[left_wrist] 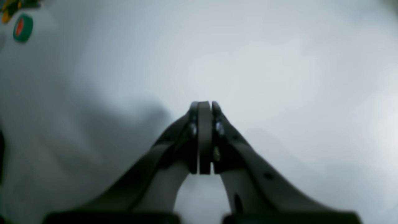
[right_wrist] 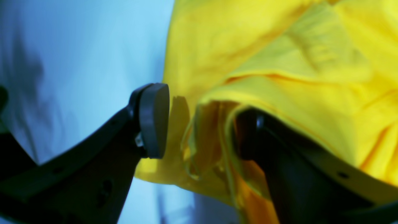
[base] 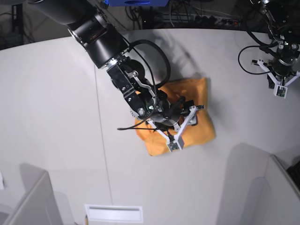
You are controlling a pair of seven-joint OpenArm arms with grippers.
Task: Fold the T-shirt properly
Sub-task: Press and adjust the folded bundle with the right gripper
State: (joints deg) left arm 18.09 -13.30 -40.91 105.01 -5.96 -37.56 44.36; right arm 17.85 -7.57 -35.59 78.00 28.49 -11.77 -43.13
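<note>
While right gripper (right_wrist: 199,124) jaws gape, T-shirt (right_wrist: 279,62) edge lies between; left gripper (left_wrist: 204,137) shut, empty

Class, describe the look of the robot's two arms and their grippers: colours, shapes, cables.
Both arms are black, cylindrical-segmented, with looping black cables. The right gripper has white V-shaped struts; its fingers are dark with flat grey rounded pads. The left gripper also shows white struts, with dark fingers.
</note>
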